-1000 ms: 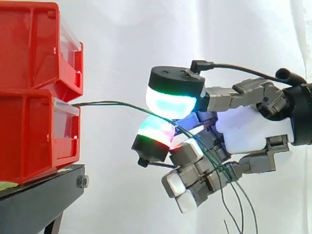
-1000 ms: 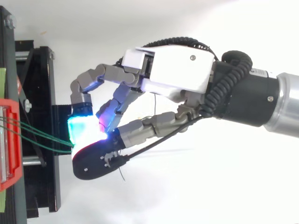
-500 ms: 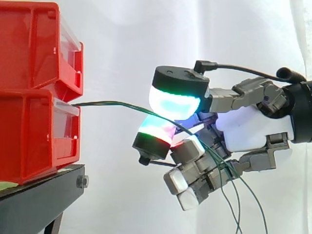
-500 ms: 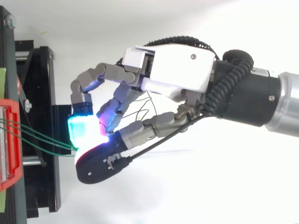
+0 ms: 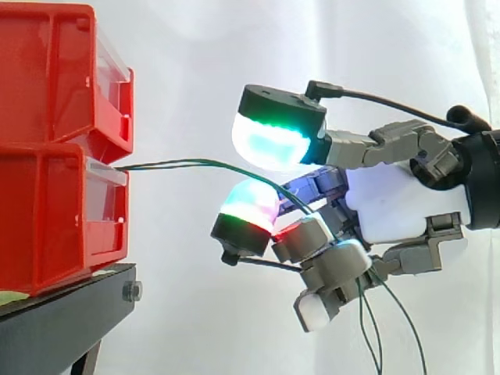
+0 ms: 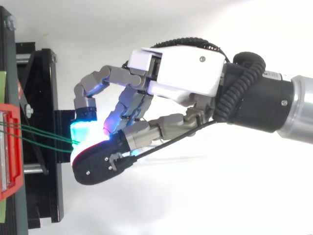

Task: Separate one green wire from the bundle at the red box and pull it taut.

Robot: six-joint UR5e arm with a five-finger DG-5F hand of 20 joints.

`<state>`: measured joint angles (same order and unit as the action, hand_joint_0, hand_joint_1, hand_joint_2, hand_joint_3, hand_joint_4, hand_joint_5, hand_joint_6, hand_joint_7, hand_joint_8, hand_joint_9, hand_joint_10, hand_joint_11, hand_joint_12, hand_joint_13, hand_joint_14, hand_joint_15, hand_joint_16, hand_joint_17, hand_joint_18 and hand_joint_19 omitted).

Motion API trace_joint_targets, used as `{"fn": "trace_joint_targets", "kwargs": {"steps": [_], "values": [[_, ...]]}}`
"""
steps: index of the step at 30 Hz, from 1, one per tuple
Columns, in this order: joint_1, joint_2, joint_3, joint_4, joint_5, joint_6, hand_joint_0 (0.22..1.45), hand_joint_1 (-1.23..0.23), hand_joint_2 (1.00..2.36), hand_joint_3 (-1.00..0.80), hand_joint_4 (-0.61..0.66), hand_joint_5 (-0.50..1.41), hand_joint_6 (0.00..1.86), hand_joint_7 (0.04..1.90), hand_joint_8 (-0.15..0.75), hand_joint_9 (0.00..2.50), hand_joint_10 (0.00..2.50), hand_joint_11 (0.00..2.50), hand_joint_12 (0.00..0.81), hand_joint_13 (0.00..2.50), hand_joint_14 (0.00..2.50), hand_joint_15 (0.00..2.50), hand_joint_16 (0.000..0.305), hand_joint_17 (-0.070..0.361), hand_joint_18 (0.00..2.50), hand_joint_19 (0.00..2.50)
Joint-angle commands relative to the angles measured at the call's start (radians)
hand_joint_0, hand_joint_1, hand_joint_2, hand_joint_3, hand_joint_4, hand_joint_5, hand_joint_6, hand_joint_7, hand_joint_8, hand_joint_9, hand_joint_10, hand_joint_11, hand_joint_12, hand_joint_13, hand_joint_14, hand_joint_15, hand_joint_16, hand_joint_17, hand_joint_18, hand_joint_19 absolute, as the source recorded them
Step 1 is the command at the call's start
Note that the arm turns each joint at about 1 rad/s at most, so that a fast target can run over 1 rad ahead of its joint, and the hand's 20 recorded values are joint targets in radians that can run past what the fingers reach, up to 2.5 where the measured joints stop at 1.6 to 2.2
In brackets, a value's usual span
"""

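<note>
We see two boxes at the left, the top box (image 5: 55, 70) sitting on the bottom box (image 5: 55, 223). Both rest on a stand (image 5: 70, 316). The wires (image 5: 180, 162) come out of the front of the bottom box and run right to the hand (image 5: 402, 211). They pass between the fingers (image 5: 273, 141), which curl round them, then hang down below the hand. A curtain (image 5: 195, 47) is behind it all.

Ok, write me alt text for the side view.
The hand, at the right, curls its fingers round green wires that arc left into the lower of two stacked red bins on a black stand.
</note>
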<state>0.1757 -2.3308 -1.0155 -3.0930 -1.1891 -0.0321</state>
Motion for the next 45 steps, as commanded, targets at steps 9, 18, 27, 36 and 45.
{"fn": "trace_joint_targets", "kwargs": {"steps": [9, 18, 27, 36, 45], "values": [[0.001, -0.001, -0.002, 0.002, 0.000, 0.000, 0.51, -0.74, 1.00, -0.50, 0.19, -0.21, 0.87, 1.09, 0.320, 1.23, 0.02, 1.40, 0.362, 1.48, 0.02, 1.43, 0.065, 0.147, 1.01, 0.64], [0.001, 0.001, -0.002, 0.002, 0.000, 0.000, 0.63, -0.75, 1.01, -0.36, 0.15, -0.21, 0.88, 1.13, 0.293, 1.24, 0.02, 1.43, 0.337, 1.47, 0.02, 1.46, 0.061, 0.136, 0.97, 0.67], [-0.008, 0.001, 0.000, -0.001, -0.003, 0.000, 0.51, -0.54, 1.00, -0.50, 0.20, -0.21, 0.88, 1.10, 0.318, 1.27, 0.02, 1.43, 0.373, 1.49, 0.02, 1.43, 0.066, 0.148, 1.01, 0.67], [-0.012, 0.001, 0.000, -0.001, -0.004, 0.000, 0.60, -0.60, 1.01, -0.33, 0.19, -0.20, 0.87, 1.18, 0.292, 1.27, 0.02, 1.45, 0.344, 1.47, 0.02, 1.44, 0.063, 0.142, 0.98, 0.70], [-0.012, -0.001, 0.003, -0.001, -0.003, 0.000, 0.64, -0.78, 1.02, -0.29, 0.15, -0.21, 0.89, 1.16, 0.297, 1.24, 0.02, 1.43, 0.331, 1.45, 0.02, 1.45, 0.062, 0.138, 0.98, 0.69]]}}
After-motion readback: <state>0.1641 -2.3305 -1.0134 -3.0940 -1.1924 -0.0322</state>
